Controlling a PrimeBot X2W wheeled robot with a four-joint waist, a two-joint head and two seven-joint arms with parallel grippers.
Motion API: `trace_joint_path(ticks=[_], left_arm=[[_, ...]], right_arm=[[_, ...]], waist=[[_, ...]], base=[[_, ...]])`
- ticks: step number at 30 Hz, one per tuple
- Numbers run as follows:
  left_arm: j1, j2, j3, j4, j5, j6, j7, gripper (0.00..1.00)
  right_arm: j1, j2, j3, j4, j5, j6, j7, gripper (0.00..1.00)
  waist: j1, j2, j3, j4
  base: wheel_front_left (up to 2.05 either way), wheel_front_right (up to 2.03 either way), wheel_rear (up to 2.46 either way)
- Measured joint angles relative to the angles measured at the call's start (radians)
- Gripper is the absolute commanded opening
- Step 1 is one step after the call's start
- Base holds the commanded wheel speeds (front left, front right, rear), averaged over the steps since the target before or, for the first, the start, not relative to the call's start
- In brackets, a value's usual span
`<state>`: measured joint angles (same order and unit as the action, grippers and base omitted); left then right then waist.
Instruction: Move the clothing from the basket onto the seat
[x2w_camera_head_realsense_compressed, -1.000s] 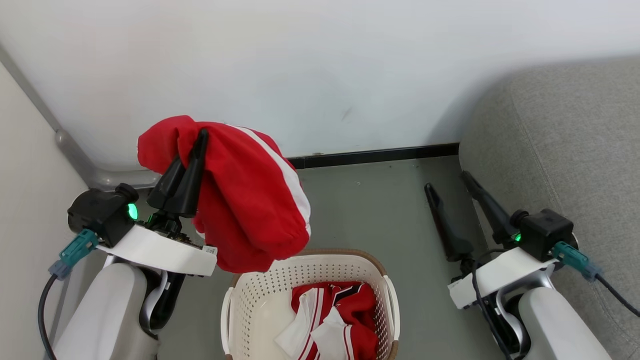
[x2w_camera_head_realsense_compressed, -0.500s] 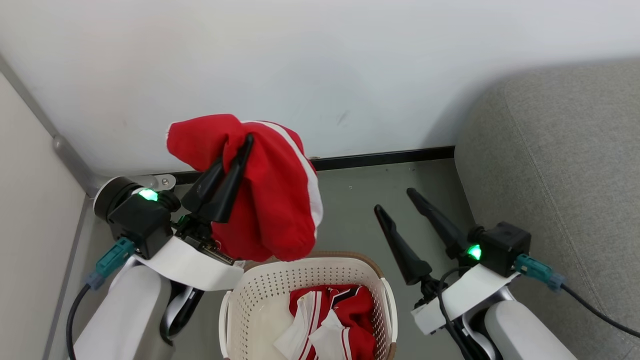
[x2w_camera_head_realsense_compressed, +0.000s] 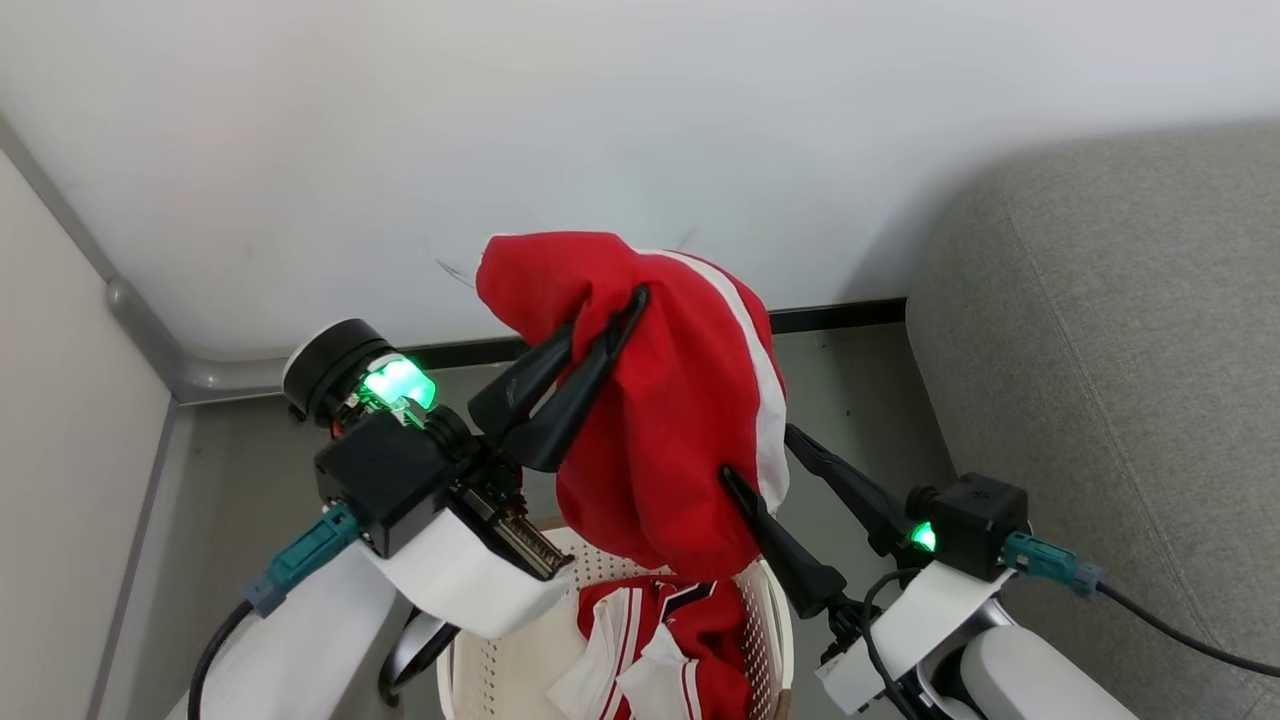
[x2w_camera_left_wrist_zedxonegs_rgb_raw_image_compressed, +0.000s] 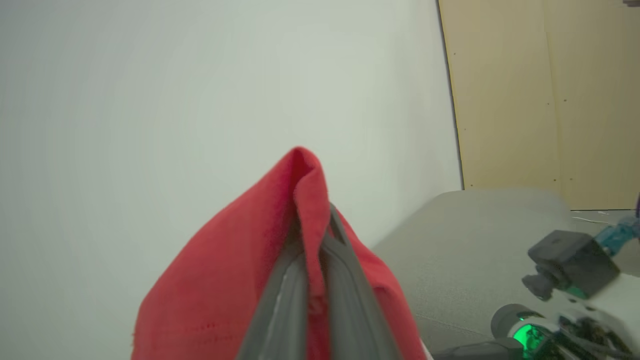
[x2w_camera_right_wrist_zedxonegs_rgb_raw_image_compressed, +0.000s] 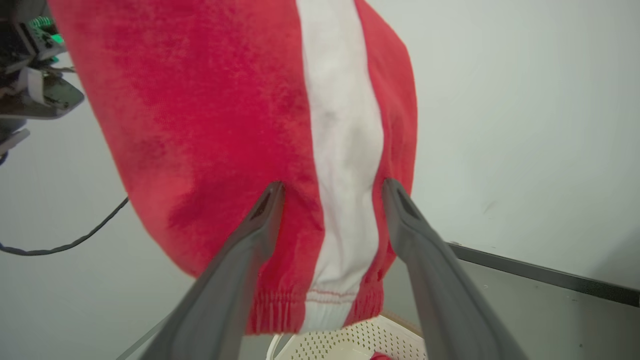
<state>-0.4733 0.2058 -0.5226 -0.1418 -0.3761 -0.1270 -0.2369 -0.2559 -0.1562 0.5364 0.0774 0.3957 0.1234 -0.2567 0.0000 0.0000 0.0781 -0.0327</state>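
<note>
Clothing (x2w_camera_head_realsense_compressed: 670, 440) between jaws of left gripper (x2w_camera_head_realsense_compressed: 608, 318)

The basket (x2w_camera_head_realsense_compressed: 768, 640) is cut off below and partly hidden by clothing (x2w_camera_head_realsense_compressed: 660, 430).

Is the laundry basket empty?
No, red and white clothes lie inside the basket, below the garment held up above it.

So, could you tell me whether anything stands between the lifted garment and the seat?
Only the right gripper: open, it flanks the lower edge of the red garment, on the side toward the seat. Nothing else visible.
</note>
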Motion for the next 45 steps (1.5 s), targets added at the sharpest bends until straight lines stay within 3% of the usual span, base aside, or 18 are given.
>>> trace_joint_path(ticks=[10, 11, 12, 30, 31, 32, 38, 39, 45], left_arm=[[-0.012, 0.025, -0.072, -0.043, -0.002, 0.000, 0.031, 0.00], [-0.012, 0.027, -0.076, -0.045, -0.002, 0.000, 0.035, 0.00], [-0.012, 0.028, -0.077, -0.047, -0.003, 0.000, 0.035, 0.00], [-0.013, 0.052, -0.066, -0.059, -0.029, 0.001, 0.075, 0.00], [-0.013, 0.053, -0.064, -0.054, -0.030, 0.001, 0.080, 0.13], [-0.012, 0.056, -0.063, -0.048, -0.030, 0.002, 0.083, 0.33], [0.014, 0.072, -0.046, -0.029, -0.048, 0.014, 0.086, 0.96], [0.018, 0.073, -0.044, -0.028, -0.051, 0.016, 0.086, 1.00], [0.035, 0.078, -0.035, -0.027, -0.055, 0.021, 0.086, 1.00]], right_arm=[[-0.033, -0.023, 0.055, -0.040, 0.034, 0.000, 0.000, 1.00], [-0.036, -0.026, 0.057, -0.043, 0.037, 0.000, 0.000, 0.24], [-0.037, -0.029, 0.060, -0.046, 0.038, 0.000, 0.000, 0.00], [-0.061, -0.046, 0.053, -0.083, 0.055, 0.000, 0.000, 0.00], [-0.061, -0.046, 0.050, -0.085, 0.057, 0.000, 0.000, 0.00], [-0.061, -0.045, 0.045, -0.088, 0.058, 0.000, 0.000, 0.00], [-0.061, -0.032, -0.013, -0.125, 0.070, 0.000, 0.000, 0.00], [-0.061, -0.031, -0.021, -0.131, 0.070, 0.000, 0.000, 0.00], [-0.061, -0.030, -0.067, -0.151, 0.066, 0.000, 0.000, 0.00]], waist=[[0.0000, 0.0000, -0.007, -0.003], [0.0000, 0.0000, -0.007, -0.004], [0.0000, 0.0000, -0.006, -0.004], [0.0000, 0.0000, 0.019, -0.011], [0.0000, 0.0000, 0.021, -0.012], [0.0001, 0.0000, 0.023, -0.014], [0.0001, 0.0000, 0.030, -0.024], [0.0001, 0.0000, 0.031, -0.026], [0.0000, 0.0000, 0.036, -0.040]], base=[[0.00, 0.00, 0.00], [0.00, 0.00, 0.00], [0.00, 0.00, 0.00], [0.00, 0.00, 0.00], [0.00, 0.00, 0.00], [0.00, 0.00, 0.00], [0.00, 0.00, 0.00], [0.00, 0.00, 0.00], [0.00, 0.00, 0.00]])
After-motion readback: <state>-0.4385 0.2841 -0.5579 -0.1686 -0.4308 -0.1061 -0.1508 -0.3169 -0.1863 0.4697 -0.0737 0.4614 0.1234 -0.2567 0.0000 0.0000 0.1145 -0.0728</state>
